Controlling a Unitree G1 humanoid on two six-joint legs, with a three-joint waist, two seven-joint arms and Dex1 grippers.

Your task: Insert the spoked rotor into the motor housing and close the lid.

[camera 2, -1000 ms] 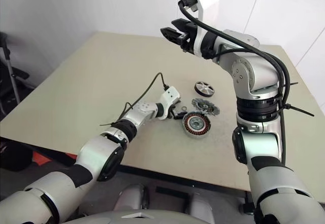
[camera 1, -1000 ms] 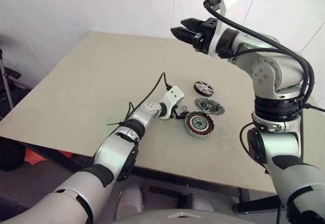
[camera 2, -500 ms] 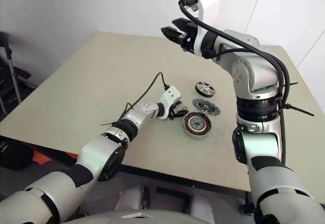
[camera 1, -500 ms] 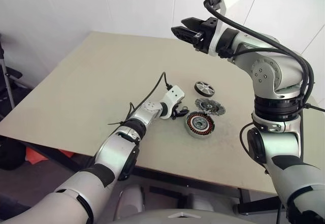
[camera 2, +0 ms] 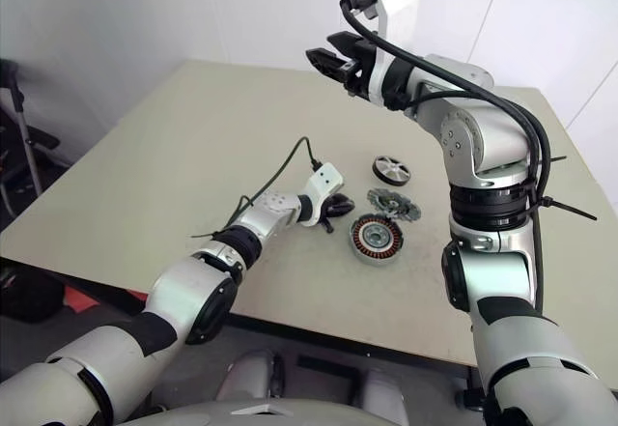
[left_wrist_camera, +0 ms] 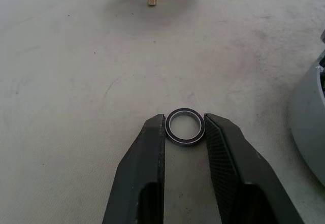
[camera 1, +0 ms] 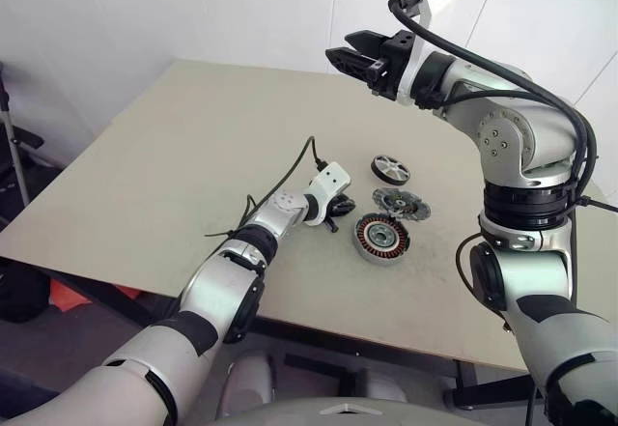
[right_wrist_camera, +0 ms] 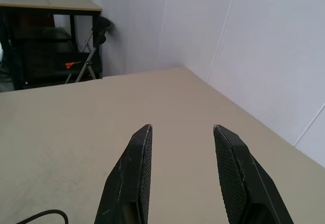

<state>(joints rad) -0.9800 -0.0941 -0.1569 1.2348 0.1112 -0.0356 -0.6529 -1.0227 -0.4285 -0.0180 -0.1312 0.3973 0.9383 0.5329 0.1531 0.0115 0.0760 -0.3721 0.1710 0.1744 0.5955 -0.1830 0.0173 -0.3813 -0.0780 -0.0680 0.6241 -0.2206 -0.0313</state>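
The left gripper (left_wrist_camera: 185,128) pinches a small metal ring (left_wrist_camera: 186,127) low over the table (camera 1: 174,156). Just beside it lies the motor housing (camera 1: 379,237), copper windings showing; behind it the toothed lid (camera 1: 400,203), then the silver-spoked rotor (camera 1: 387,167). The right gripper (right_wrist_camera: 182,127) is spread, raised high

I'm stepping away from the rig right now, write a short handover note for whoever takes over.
Left gripper: low over the table, jaws closed on a small metal ring.
Right gripper: raised high above the table, jaws open, holding nothing.
Parts: motor housing sits open on the table with its copper windings showing. The lid lies just behind it, toothed face up. The spoked rotor lies further back.
Done: nothing assembled yet.
Left: deal with the ring, put the rotor into the housing, close the lid.
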